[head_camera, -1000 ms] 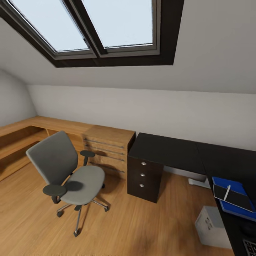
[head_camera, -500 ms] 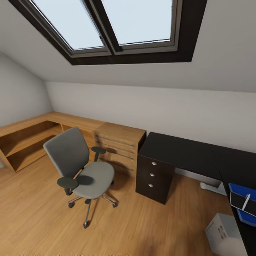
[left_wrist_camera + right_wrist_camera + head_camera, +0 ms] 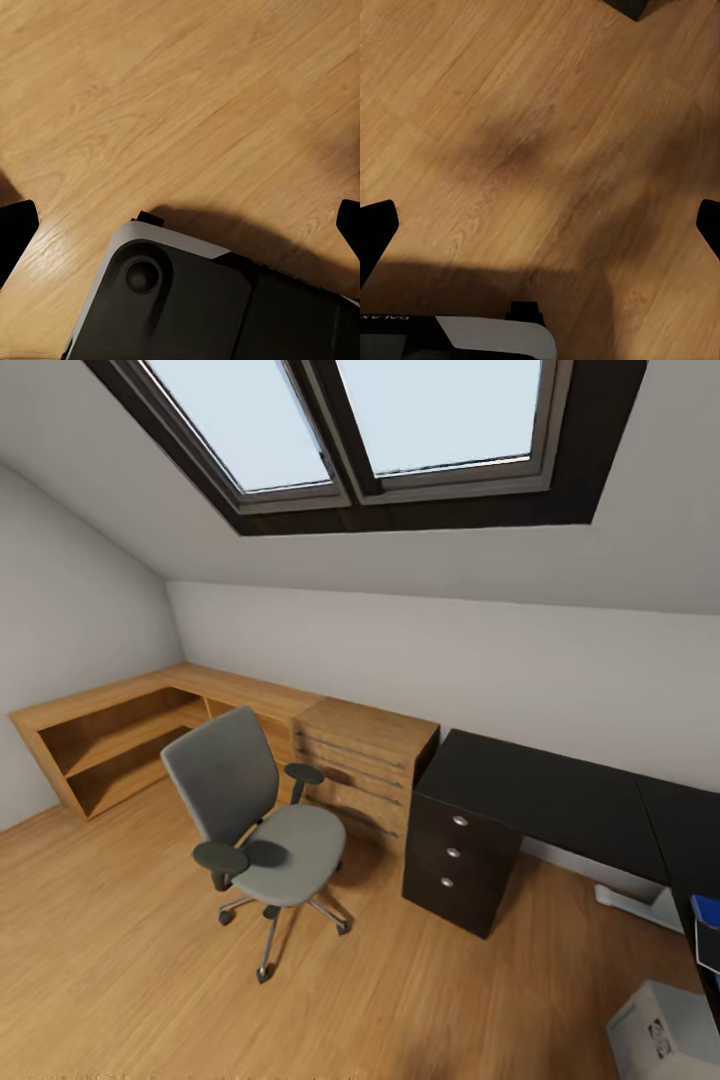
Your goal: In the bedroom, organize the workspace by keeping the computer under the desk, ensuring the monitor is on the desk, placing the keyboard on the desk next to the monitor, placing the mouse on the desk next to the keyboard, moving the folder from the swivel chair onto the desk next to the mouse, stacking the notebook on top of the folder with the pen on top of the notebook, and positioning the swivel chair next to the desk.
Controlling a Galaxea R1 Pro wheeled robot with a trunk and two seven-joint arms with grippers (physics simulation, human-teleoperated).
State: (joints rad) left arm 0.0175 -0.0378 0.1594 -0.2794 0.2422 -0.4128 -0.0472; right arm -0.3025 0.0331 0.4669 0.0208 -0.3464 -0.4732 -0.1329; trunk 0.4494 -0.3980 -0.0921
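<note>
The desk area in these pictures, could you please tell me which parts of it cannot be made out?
- Desk, head view: its right-hand part is cut off by the picture's right edge, so whatever lies there is hidden.
- Folder, head view: only a blue corner shows at that edge.
- Computer, head view: cropped by the bottom right corner.
- Left gripper and right gripper, wrist views: only the dark fingertips show, wide apart over the floor.

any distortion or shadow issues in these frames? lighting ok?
Head view: wide-angle bend, the skylight frame splays outward; even soft light, faint shadow under the swivel chair; the folder is cut off at the frame edge. Left wrist view: sharp, a dark shadow on the floor beside the robot's base. Right wrist view: broad soft shadow blotches on the floor; no glare.
</note>
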